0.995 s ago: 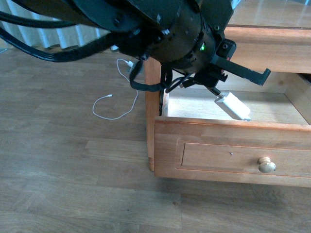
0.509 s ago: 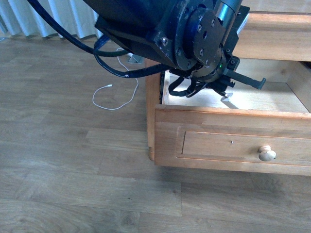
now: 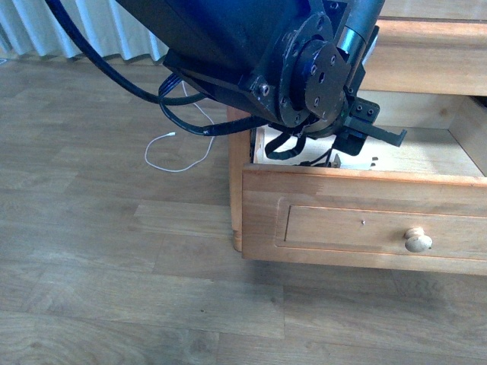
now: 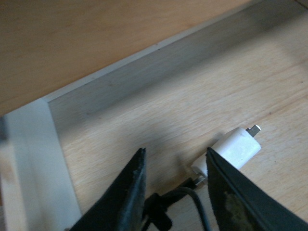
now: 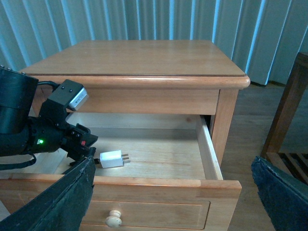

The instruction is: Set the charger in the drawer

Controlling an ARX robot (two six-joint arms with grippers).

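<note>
Though partly behind left fingers (image 4: 230,195), charger (image 4: 237,146) in drawer (image 4: 159,108)

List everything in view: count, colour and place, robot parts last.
charger: one, white with black cable, lying on the open drawer's floor
drawer: one, light-brown, pulled open, pale inside
knob: one, pale, on the drawer's front
top rail: one, light-brown, above the open drawer
cabinet: one, light-brown wood
white cable: one, on the floor left of the cabinet
floor: grey-brown wood planks
curtains: pale, behind the cabinet
left gripper: black, open, inside the drawer at the charger's cable end
right gripper: black, open, empty, facing the cabinet's front
</note>
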